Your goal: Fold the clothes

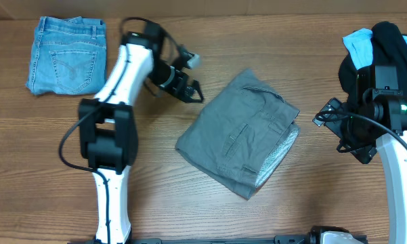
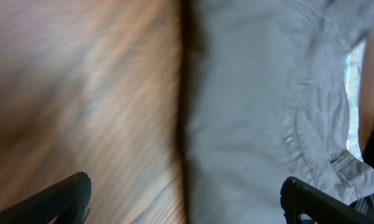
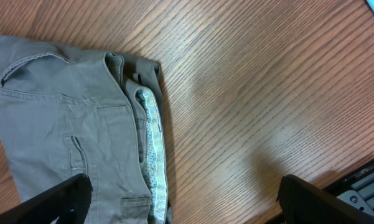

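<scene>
The grey shorts (image 1: 240,132) are lying in the middle of the brown wooden table (image 1: 277,210), folded into a neat, slanted block with four corners. The cloth is looking soft and a bit wrinkly. A back pocket with a stitched line is facing up, and a pale lining with tiny dots is peeking out along the edge nearest the right arm, where the layers are stacking up. The left gripper (image 2: 185,186) is hanging just beside the shorts' left edge, and its two black fingers (image 2: 68,193) are standing wide apart with nothing between them but table and cloth. The right gripper (image 3: 183,190) is sitting off to the right, apart from the shorts, and its fingers are spread wide too, holding nothing. Farther back on the left, light-blue denim shorts (image 1: 66,55) are lying folded flat, showing a curvy stitched pocket. Farther back on the right, a black garment (image 1: 389,47) is sitting in a soft lump with a pale-blue garment (image 1: 359,44) poking out beside it.
</scene>
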Tool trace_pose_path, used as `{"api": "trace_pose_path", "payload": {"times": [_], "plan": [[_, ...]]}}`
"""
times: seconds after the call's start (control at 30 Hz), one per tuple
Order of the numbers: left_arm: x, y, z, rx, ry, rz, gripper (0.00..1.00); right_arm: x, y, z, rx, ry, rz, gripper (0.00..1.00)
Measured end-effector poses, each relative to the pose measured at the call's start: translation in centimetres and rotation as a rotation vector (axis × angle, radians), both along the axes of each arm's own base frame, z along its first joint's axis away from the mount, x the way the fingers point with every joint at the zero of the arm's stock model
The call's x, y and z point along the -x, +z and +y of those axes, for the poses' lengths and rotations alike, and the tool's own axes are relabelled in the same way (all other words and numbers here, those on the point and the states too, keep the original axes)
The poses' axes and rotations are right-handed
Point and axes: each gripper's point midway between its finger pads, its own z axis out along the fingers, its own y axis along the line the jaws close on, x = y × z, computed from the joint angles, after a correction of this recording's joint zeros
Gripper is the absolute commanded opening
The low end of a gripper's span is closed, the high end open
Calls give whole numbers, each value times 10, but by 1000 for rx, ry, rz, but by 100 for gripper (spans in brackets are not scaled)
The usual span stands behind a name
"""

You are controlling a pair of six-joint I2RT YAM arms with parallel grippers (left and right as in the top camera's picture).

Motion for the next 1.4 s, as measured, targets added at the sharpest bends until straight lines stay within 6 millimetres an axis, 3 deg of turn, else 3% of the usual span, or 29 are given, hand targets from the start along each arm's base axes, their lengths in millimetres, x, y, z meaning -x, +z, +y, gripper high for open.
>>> {"api": "trace_pose_path", "payload": {"times": [0.17, 0.27, 0.77, 0.87, 1.03, 1.4], "plan": [[29, -17, -41, 4, -113, 16, 100, 0, 0, 0, 0, 0, 2, 100], [38, -21, -50, 2, -139, 24, 100, 1, 0, 0, 0, 0, 3, 100], [37, -24, -49, -14, -137, 20, 100, 1, 0, 1, -4, 0, 4, 100], [39, -27, -52, -16, -141, 29, 93, 0, 0, 2, -14, 3, 2, 100], [46, -43, -58, -31, -148, 66, 90, 0, 0, 3, -20, 4, 2, 100], [50, -53, -61, -50, -156, 83, 27, 0, 0, 3, -20, 4, 2, 100]]}}
